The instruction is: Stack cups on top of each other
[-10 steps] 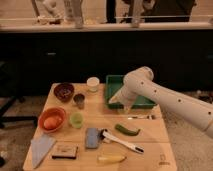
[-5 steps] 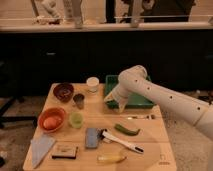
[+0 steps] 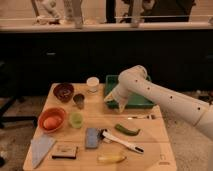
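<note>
Your claw point(image 3: 110, 96) has swung left toward the dark cup point(image 3: 79, 100) — whether it's wide or narrow, I cannot tell — green cup point(image 3: 76, 119) sits apart, centre-left; nothing stacked yet.

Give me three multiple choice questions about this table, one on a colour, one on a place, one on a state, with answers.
1. The cup right of the orange bowl is: A pale green; B blue; C white.
2. The gripper is: A at the green tray's left end; B over the orange bowl; C out of view.
3. The two cups are: A stacked; B standing apart; C in the tray.
Answers: 1 A, its wall shows green; 2 A, the arm ends there; 3 B, the dark cup stands behind the other.
</note>
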Controlling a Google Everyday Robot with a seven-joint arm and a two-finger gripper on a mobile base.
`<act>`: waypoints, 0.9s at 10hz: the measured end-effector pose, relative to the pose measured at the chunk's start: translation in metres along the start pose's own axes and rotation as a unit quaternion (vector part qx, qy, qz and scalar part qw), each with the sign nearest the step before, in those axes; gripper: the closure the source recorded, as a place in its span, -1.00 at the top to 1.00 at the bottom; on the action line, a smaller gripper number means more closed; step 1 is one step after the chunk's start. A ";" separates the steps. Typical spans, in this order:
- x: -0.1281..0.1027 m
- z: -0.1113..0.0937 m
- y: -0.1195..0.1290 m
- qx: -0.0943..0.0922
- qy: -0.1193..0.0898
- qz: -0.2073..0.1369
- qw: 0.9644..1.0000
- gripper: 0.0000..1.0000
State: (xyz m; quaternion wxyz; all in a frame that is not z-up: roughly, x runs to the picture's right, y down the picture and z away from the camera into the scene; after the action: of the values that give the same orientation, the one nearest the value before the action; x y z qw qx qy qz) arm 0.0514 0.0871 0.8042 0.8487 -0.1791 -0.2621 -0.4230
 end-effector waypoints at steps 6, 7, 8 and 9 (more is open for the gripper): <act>-0.007 0.043 -0.049 -0.006 -0.027 -0.053 0.998 0.36; -0.010 0.047 -0.059 -0.008 -0.028 -0.064 0.998 0.36; -0.013 0.051 -0.067 -0.011 -0.028 -0.074 0.997 0.36; -0.017 0.057 -0.077 -0.018 -0.026 -0.087 0.996 0.36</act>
State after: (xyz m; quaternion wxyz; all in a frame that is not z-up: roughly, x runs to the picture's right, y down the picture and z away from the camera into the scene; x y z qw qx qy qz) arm -0.0363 0.0828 0.8458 0.7982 -0.1813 -0.2907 -0.4955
